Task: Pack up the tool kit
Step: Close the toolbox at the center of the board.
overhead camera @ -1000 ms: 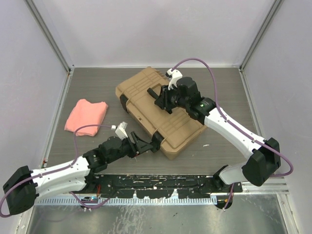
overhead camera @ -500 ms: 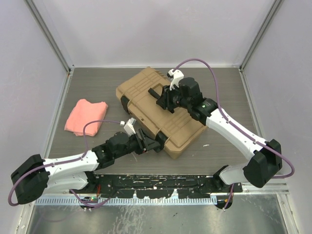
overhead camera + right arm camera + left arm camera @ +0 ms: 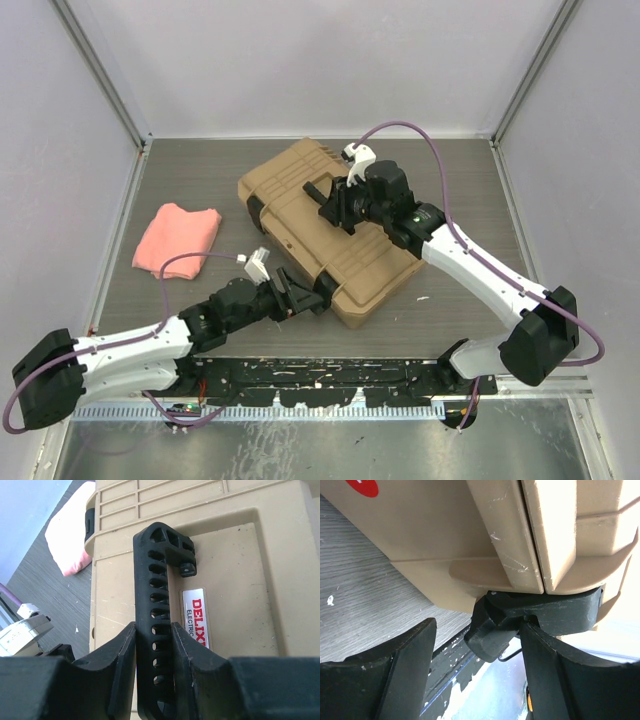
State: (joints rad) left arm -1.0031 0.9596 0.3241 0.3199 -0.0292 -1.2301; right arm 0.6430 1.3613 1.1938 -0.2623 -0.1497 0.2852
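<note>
Tan ribbed hard-plastic case (image 3: 290,185) lies skewed on the tabletop (image 3: 200,170); its black front latch (image 3: 520,617) sits between the spread left jaws, nearer their right finger; the right jaws pinch its black carry handle (image 3: 152,580)

Left tool (image 3: 479,676) spread, right tool (image 3: 153,661) clamped

Setting: robotics lab test cell, as I read it from my remote feed.
Enclosure: plain white walls (image 3: 300,60), aluminium corner posts (image 3: 103,70).
Bench: grey table (image 3: 460,180), black mounting rail (image 3: 330,375), bolted white robot arms (image 3: 470,265), loose purple cabling (image 3: 400,123).
</note>
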